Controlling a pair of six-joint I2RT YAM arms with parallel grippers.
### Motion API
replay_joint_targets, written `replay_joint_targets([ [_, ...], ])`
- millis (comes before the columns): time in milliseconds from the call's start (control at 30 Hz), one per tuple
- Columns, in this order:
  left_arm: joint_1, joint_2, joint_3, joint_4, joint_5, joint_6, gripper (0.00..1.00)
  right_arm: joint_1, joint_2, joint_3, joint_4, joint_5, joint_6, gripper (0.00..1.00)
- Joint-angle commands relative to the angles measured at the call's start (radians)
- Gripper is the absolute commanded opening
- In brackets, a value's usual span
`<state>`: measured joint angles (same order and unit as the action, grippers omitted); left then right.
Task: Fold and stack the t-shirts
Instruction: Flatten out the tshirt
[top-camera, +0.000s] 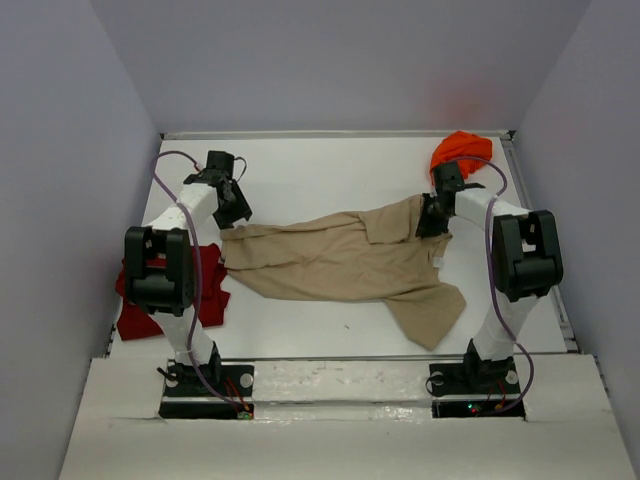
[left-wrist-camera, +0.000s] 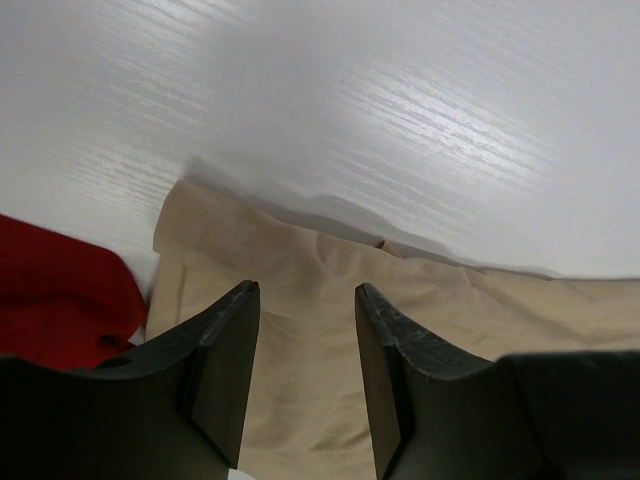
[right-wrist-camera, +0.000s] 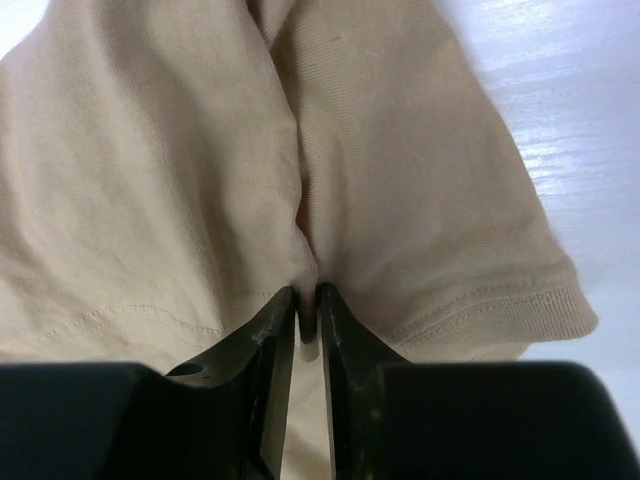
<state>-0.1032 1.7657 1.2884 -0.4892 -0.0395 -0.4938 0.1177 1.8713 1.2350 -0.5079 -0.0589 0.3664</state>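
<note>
Tan t-shirt (top-camera: 345, 262) sprawls rumpled mid-tabletop (top-camera: 330, 170), right tool (right-wrist-camera: 308, 292) clamped on a pinch of cloth by its sleeve, left tool (left-wrist-camera: 306, 290) spread apart over its opposite edge, dark red t-shirt (top-camera: 135, 322) bunched at the left edge, orange t-shirt (top-camera: 462, 150) heaped in the far right corner, pale grey walls around.

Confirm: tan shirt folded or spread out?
Spread, not folded: the tan shirt lies rumpled and open across the table; the right claw is shut on it.
</note>
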Motion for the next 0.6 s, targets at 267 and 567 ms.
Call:
replay_joint_targets([
  [267,-0.032,-0.038,0.02,0.001,-0.043,0.02,0.53,0.01,-0.054,-0.009,0.017,0.008,-0.034,0.29],
  [567,-0.035,-0.031,0.029,-0.005,-0.051,0.026,0.53,0.019,-0.052,0.006,0.014,-0.01,-0.027,0.19],
])
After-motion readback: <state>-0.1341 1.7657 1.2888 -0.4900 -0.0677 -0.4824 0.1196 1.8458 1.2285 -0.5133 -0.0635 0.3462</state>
